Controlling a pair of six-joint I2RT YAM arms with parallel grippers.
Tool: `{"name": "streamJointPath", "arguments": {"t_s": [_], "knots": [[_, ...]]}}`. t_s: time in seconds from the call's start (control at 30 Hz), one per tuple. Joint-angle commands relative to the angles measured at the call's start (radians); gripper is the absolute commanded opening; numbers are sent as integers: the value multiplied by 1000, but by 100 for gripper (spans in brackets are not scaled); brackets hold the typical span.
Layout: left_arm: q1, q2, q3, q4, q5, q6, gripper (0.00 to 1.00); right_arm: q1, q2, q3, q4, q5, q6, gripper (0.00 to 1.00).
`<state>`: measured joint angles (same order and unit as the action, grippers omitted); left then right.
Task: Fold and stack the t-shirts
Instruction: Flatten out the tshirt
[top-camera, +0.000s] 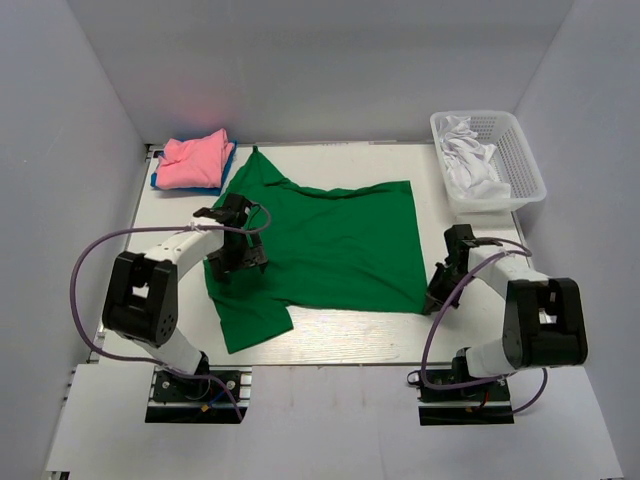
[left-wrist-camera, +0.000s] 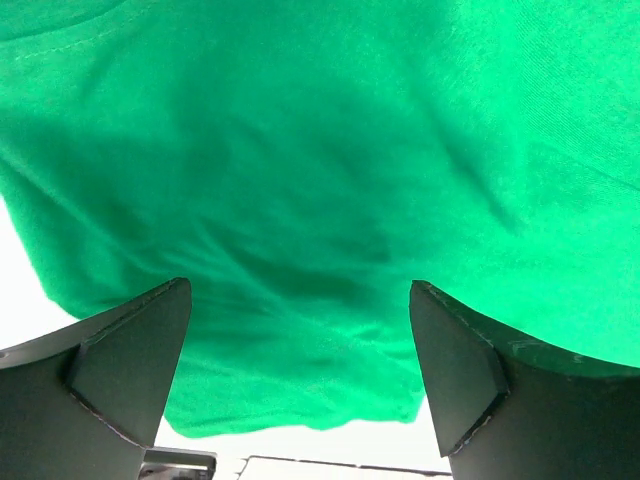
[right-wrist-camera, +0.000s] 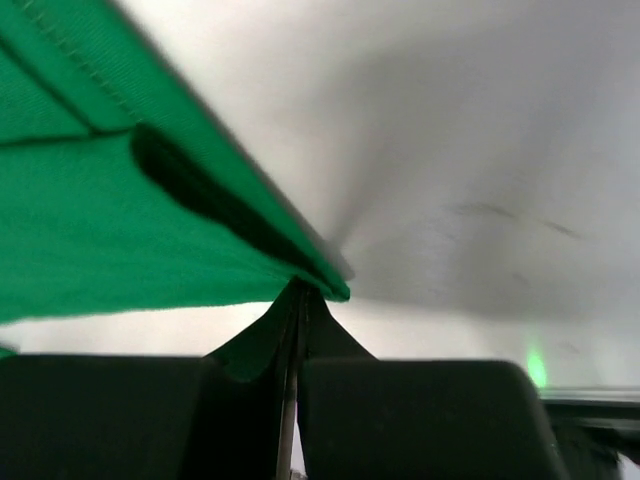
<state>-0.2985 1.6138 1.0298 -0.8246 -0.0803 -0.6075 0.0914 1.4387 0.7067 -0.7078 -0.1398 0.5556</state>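
A bright green t-shirt (top-camera: 330, 240) lies spread on the white table, one sleeve pointing to the far left and one to the near left. My left gripper (top-camera: 237, 262) is open and hovers over the shirt's left part; the left wrist view shows green cloth (left-wrist-camera: 300, 200) between the spread fingers (left-wrist-camera: 130, 350). My right gripper (top-camera: 437, 295) is shut on the shirt's near right corner (right-wrist-camera: 310, 275), which it pinches just off the table. A folded pink t-shirt (top-camera: 195, 160) lies on a blue one (top-camera: 222, 176) at the far left corner. White cloth (top-camera: 472, 160) fills the basket.
A white plastic mesh basket (top-camera: 520, 150) stands at the far right corner of the table. White walls close in the table at the back and both sides. Purple cables loop from both arms near the table's front edge.
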Motion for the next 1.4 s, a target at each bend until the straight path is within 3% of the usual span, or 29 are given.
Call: {"name": "streamJointPath", "arguments": {"t_s": [0.0,0.07,0.1,0.17,0.2,0.3,0.4,0.47,0.5,0.6,0.7,0.83,0.93,1.1,1.37], "knots": [[-5,-97,0,-25,13,-6,100,-16,-69,-24,-136,184,27,2],[-5,-107,31,-25,13,5,100,-19,-121,25,-147,207,15,30],[-5,-107,48,-12,13,5,100,-16,-123,46,-145,185,-29,59],[-5,-78,114,11,13,23,100,-9,-126,139,-92,82,-68,75],[-5,-57,145,21,1,23,100,-2,-121,161,-67,47,-95,90],[7,56,292,45,-25,34,100,39,-77,314,22,-44,-150,90],[16,194,470,87,-56,69,100,94,27,541,43,14,-215,90],[16,291,580,61,-79,78,100,119,122,609,45,32,-227,90],[16,393,636,45,-110,92,100,125,228,711,22,43,-226,90],[16,530,898,-27,-154,115,100,156,374,818,89,127,-214,90],[16,652,1024,-18,-165,162,100,163,521,952,129,137,-247,90],[16,733,1116,46,-165,232,100,197,724,1196,143,229,-400,90],[16,761,1116,122,-92,268,100,217,808,1278,188,208,-462,90],[16,837,1158,131,-70,284,100,245,876,1304,214,200,-477,90],[16,934,1220,224,-39,236,100,275,898,1265,264,316,-448,90]]}}
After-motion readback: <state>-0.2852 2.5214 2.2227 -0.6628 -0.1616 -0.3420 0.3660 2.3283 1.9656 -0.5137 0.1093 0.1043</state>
